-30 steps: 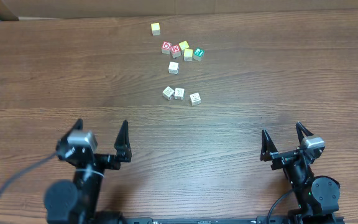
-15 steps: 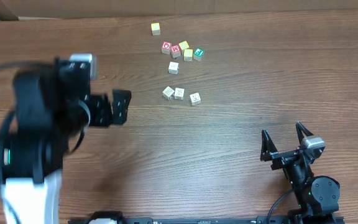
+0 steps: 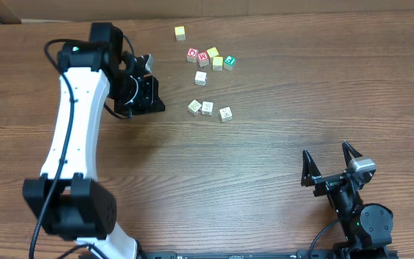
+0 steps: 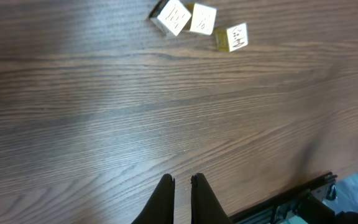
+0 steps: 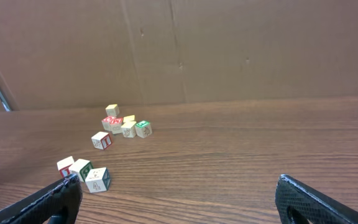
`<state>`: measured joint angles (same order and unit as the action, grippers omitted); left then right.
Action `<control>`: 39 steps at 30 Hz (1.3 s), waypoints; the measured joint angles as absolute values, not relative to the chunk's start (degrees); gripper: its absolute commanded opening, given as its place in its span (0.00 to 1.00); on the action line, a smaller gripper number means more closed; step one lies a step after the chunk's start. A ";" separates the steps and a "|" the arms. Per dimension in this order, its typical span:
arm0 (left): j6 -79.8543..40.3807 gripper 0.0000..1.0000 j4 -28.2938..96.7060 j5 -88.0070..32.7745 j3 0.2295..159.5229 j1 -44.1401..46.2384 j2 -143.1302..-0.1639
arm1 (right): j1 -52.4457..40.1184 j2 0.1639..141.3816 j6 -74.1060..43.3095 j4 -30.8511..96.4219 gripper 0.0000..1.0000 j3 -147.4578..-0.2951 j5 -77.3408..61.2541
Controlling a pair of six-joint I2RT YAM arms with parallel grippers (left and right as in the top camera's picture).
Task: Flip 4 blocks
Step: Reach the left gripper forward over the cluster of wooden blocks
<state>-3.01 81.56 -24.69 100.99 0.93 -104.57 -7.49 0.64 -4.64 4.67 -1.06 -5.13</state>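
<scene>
While no cube is being touched yet, the overhead view is showing the left end effector [image 3: 153, 101] hanging over the brown wood-grain counter [image 3: 264, 180], just left of the four pale wooden alphabet cubes [image 3: 207, 108]. Three are lying in a loose row, and the fourth cube [image 3: 200, 78] is sitting apart, nearer the cluster of red, green and yellow cubes [image 3: 210, 57]. The right end effector [image 3: 326, 155] is waiting at the near edge, fingers spread wide, well apart from everything. The step in hand appears to be the approach to the first flip. The next move is calling for the tips to reach the nearest cube and tip it over.

From the left wrist, the left end effector [image 4: 182, 186] is showing its fingers pressed together on nothing. Three of the four pale wooden alphabet cubes [image 4: 203, 18] are lying along the top edge, and the fourth is falling outside the picture.

From the right wrist, the right end effector [image 5: 179, 199] is being cut off at the bottom corners. The four pale wooden alphabet cubes [image 5: 82, 169] are appearing small at left, their printed marks too faint to read.
</scene>
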 measured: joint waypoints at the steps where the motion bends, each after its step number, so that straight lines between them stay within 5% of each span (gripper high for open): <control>1: -3.01 0.04 81.60 -24.71 100.99 1.04 -105.30 | -7.49 0.64 -4.67 4.67 1.00 -1.06 -5.13; 13: -6.39 0.31 79.24 -19.05 100.99 6.17 -112.31 | -7.49 0.64 -4.67 4.69 1.00 -1.06 -5.13; 20: -7.31 0.37 74.91 -17.02 100.99 7.57 -112.33 | -7.49 0.64 -4.64 4.69 1.00 -1.06 -5.13; 25: -7.60 0.57 73.19 -16.14 100.99 7.90 -112.33 | -7.49 0.64 -4.64 4.69 1.00 -1.06 -5.10; 35: -7.57 0.61 69.34 -12.78 101.01 7.90 -112.33 | -7.49 0.64 -4.67 4.67 1.00 -1.06 -5.10; 39: -7.77 0.47 67.42 -12.14 101.01 7.90 -112.33 | -7.49 0.64 -4.67 4.69 1.00 -1.06 -5.13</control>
<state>-7.77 67.42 -12.14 101.01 7.90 -112.33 -7.49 0.64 -4.67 4.69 -1.06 -5.13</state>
